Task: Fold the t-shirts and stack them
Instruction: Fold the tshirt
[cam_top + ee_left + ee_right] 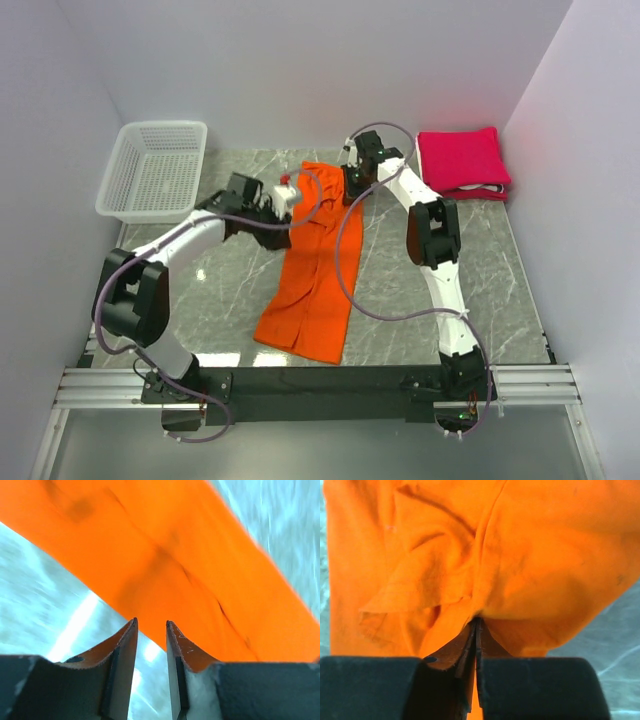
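The orange t-shirt [312, 275] lies folded into a long strip down the middle of the table. My right gripper [352, 180] is shut on its far right corner; in the right wrist view the jaws [476, 622] pinch a bunched fold of orange cloth [485, 555]. My left gripper [290, 200] is at the shirt's far left edge, open and empty; in the left wrist view its fingertips [150, 625] stand apart well above the marble with the orange shirt [165, 555] beyond them. Folded crimson-pink t-shirts [460, 160] with a white layer are stacked at the back right.
A white mesh basket [155, 170] stands at the back left. Grey marble tabletop [220, 290] shows on both sides of the shirt. White walls close in the left, back and right. The black rail [320, 382] runs along the near edge.
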{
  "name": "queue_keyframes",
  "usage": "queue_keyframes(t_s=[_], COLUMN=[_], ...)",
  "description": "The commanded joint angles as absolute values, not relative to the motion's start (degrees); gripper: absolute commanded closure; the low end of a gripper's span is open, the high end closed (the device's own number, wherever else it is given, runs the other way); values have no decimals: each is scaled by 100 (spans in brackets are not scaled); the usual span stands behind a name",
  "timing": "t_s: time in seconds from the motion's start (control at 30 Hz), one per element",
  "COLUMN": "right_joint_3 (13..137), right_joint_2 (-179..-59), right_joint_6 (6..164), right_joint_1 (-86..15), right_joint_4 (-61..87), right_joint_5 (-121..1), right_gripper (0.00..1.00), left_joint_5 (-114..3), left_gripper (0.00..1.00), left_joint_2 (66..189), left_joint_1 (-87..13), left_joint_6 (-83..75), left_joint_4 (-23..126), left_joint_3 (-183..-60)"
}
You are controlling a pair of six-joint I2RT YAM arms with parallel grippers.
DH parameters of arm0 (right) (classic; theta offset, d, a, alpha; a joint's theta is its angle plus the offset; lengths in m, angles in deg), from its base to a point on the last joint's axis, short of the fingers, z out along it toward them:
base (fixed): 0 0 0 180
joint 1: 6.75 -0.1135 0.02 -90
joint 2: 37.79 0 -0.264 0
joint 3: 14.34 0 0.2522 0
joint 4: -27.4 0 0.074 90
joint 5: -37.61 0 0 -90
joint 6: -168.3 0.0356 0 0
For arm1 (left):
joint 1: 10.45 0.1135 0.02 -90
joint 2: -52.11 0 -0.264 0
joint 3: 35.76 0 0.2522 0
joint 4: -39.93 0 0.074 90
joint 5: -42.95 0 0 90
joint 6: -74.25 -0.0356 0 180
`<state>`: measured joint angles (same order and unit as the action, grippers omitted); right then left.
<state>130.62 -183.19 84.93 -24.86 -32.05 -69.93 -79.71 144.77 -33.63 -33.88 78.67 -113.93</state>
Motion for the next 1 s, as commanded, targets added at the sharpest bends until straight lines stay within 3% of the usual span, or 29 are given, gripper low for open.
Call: queue_keyframes(t_s=[0.0,0.07,0.23,0.6,0.97], right_joint_3=[12392,12108,12010,10745,10419], right_joint_2=[-17395,-16832,-16173,-15179,-15037], right_joint_6=[8778,8849,8814,8524,8462], right_joint_1=[-2416,-2363,-2004,-974,-860], right_joint_4=[-2610,-2380,-2739,-3057,-3083], right_joint_5=[-7366,-7156,-6751,-6970,-6953], right_gripper=[91,81,71,71,73], left_joint_5=[-8116,-7983,-8009,-7878,-7280], left_gripper=[65,66,73,77,82], left_joint_2=[14718,15070,16950,18411,19114], left_joint_1=[-3295,-3304,-3304,-3664,-4068], left_joint_6=[-2674,-2306,-1050,656,1905], left_joint_4=[7172,7075,7716,5978,5203], left_joint_3=[-12148,-12570,-14881,-15868,-16070])
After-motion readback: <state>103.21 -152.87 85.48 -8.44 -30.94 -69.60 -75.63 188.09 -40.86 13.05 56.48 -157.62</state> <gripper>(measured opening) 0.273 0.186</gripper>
